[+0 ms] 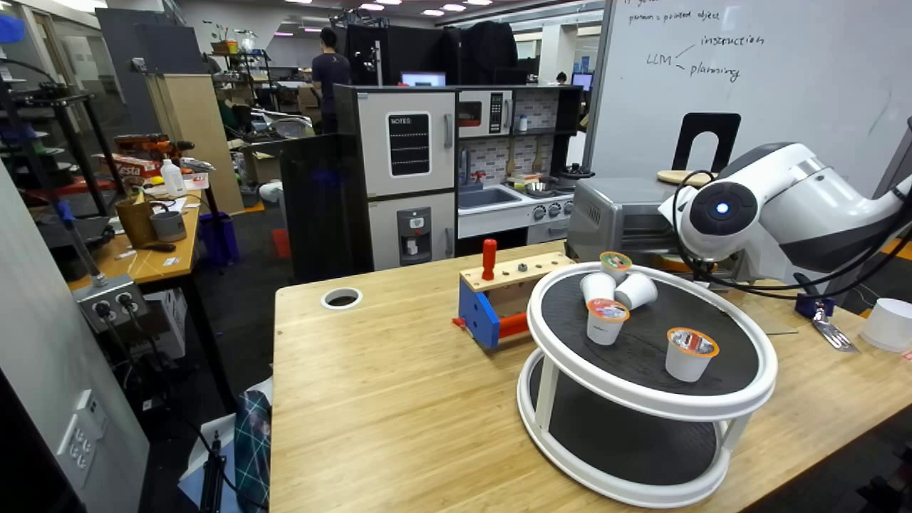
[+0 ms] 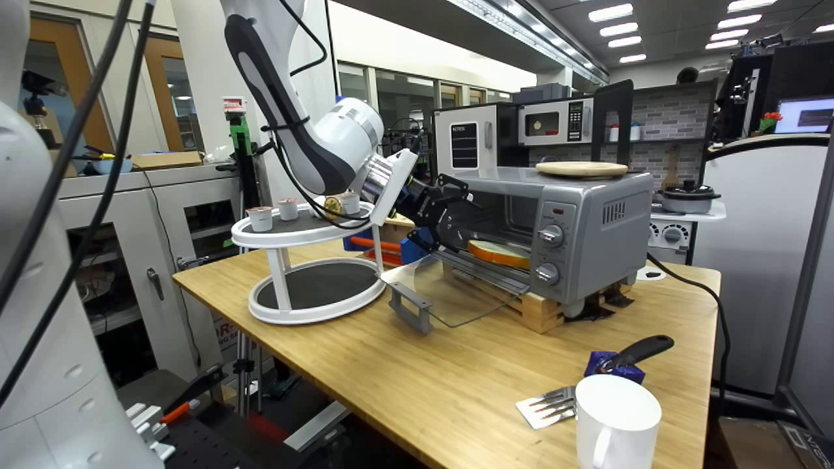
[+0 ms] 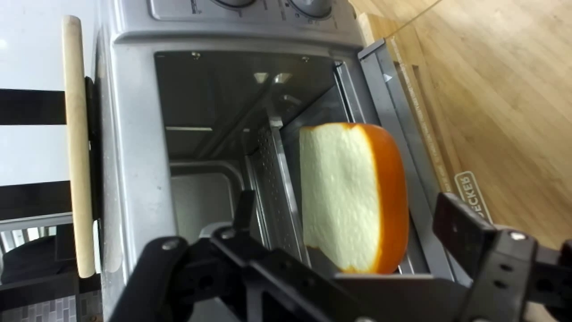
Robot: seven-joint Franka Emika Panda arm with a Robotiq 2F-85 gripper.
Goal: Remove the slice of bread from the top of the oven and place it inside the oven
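The slice of bread [image 2: 499, 254] lies inside the oven [image 2: 589, 221], near its front opening. In the wrist view the slice [image 3: 342, 197] shows a pale face and an orange-brown crust. The oven's glass door [image 2: 456, 299] is lowered open. My gripper [image 2: 451, 218] is open at the oven's mouth. In the wrist view its spread fingers [image 3: 353, 217] stand on either side of the near end of the slice, apart from it. In an exterior view the oven [image 1: 620, 203] is partly behind the arm, and the bread and fingers are mostly hidden there.
A round wooden board [image 2: 581, 169] lies on the oven's top. A white two-tier stand [image 1: 652, 410] with several small cups is close to the arm. A blue-and-wood toy bench [image 1: 479, 313] stands beside it. A white mug [image 2: 618, 417] and a fork-like utensil [image 2: 554, 404] are on the table.
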